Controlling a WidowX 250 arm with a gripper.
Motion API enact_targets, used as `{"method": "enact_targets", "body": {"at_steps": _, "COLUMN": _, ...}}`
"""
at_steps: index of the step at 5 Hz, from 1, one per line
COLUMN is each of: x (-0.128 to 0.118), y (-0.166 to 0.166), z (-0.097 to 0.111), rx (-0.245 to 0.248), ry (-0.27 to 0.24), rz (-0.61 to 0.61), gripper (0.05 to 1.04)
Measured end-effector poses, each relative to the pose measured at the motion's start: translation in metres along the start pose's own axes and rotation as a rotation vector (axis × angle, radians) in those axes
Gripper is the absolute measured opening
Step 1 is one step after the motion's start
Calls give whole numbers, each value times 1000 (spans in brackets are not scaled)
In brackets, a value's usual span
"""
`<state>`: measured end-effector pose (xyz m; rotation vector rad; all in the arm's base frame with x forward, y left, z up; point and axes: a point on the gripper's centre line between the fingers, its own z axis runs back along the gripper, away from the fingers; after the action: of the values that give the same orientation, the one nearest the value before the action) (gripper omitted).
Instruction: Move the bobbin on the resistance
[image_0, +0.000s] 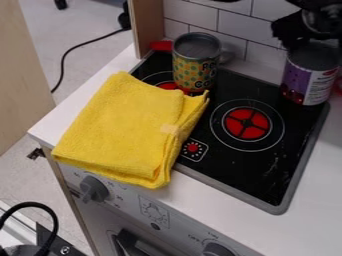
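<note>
Hanging over cylindrical purple can (297, 82) | gripper (307, 36): open or closed cannot be told | can placed at cooktop's (230, 162) far right corner | fuzzy yellow cloth (127, 127) draped over left edge, patterned mug (194, 70) set behind

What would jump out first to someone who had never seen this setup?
Most likely the bright yellow cloth, folded and lying across the stovetop's left side and the counter beside it. Next, the red burner on the black stovetop, right of the cloth. Then the black gripper at the upper right, over the purple-and-white can at the stovetop's back right.
</note>
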<state>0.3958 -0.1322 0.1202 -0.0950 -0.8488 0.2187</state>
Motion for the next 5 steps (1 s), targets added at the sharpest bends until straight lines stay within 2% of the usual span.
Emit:
{"method": "enact_targets", "body": {"at_steps": 1, "x": 3, "y": -7, "z": -7, "rx": 25, "ry": 7, "rz": -64, "gripper": 999}}
{"method": "enact_targets", "body": {"at_steps": 2, "x": -5, "y": -10, "z": -15, "rx": 57, "ry": 17, "rz": -120, "gripper": 999}}
{"method": "enact_targets", "body": {"at_steps": 3, "x": -5, "y": -12, "z": -20, "rx": 73, "ry": 8, "rz": -131, "gripper": 999}}
{"method": "enact_targets", "body": {"at_steps": 4, "x": -10, "y": -10, "z": -22, "rx": 109, "ry": 11, "rz": -140, "gripper": 999}}
{"method": "enact_targets", "body": {"at_steps": 5, "x": -9, "y": -11, "z": -24, "rx": 129, "ry": 30, "rz": -114, "gripper": 999}}
